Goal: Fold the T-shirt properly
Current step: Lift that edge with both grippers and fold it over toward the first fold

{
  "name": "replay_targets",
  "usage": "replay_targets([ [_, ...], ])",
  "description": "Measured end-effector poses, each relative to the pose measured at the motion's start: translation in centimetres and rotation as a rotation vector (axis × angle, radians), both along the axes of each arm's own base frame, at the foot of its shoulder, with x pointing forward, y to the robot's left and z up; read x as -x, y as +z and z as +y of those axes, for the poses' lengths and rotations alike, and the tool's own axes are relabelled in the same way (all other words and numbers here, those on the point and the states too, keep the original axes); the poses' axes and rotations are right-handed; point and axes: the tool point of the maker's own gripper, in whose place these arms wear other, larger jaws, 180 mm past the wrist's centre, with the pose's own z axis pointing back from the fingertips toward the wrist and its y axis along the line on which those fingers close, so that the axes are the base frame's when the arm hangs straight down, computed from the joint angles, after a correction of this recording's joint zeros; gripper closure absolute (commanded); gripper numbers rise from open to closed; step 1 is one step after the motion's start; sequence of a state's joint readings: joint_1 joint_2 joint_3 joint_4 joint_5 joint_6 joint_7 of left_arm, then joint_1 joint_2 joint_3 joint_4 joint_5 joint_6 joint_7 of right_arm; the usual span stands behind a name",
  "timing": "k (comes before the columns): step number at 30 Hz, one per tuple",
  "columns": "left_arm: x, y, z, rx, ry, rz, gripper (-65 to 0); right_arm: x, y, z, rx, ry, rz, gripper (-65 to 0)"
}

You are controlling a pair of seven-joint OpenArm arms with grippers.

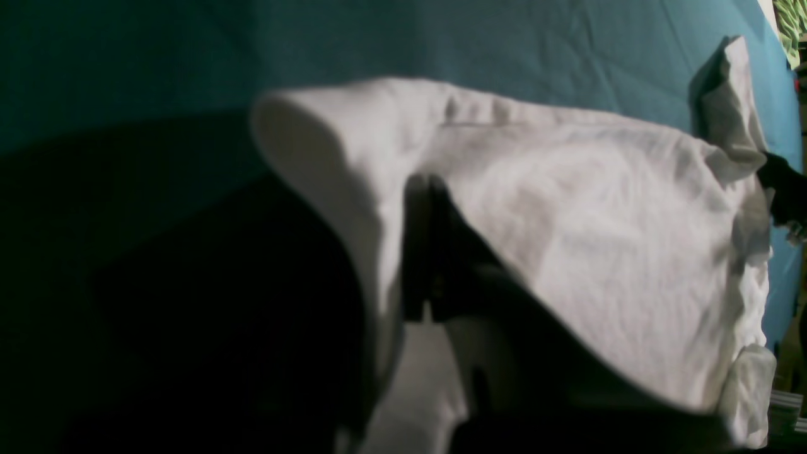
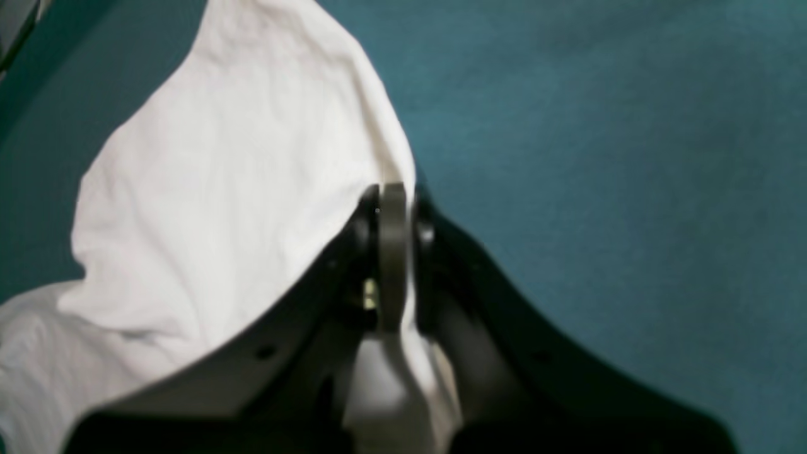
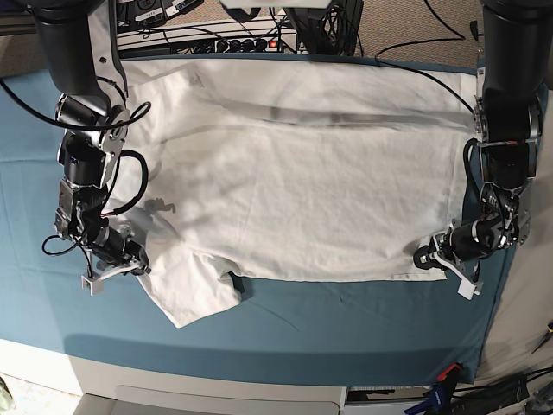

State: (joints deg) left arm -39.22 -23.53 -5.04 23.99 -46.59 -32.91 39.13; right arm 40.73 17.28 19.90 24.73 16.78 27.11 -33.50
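The white T-shirt [image 3: 302,181] lies spread flat across the teal cloth [image 3: 346,320], with one short sleeve [image 3: 194,298] sticking out toward the table's front. My left gripper [image 3: 425,258] is on the base view's right, shut on the shirt's near corner. In the left wrist view its fingers [image 1: 423,186] pinch lifted white fabric [image 1: 599,221]. My right gripper [image 3: 141,266] is on the base view's left, by the sleeve. In the right wrist view it [image 2: 396,192] is shut on the edge of the white fabric [image 2: 220,189].
Cables and electronics [image 3: 233,39] line the back edge of the table. Both arms' black cables hang close to the shirt's sides. Teal cloth shows in front of the shirt, down to the white table edge [image 3: 216,380].
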Motion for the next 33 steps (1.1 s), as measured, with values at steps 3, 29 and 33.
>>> replay_targets([
  [3,0.1,0.1,-0.1,0.001,-0.012,-0.008,0.0,-0.2,0.2,-0.2,0.013,-0.005,-0.015,0.0],
  [29,3.4,5.2,-1.6,0.328,-0.201,0.031,0.0,7.0,6.4,-2.6,0.021,0.220,-0.189,0.0],
  [33,4.4,6.0,-0.9,0.353,-0.238,0.051,0.0,8.1,7.5,-1.7,0.065,0.275,-0.211,0.0],
])
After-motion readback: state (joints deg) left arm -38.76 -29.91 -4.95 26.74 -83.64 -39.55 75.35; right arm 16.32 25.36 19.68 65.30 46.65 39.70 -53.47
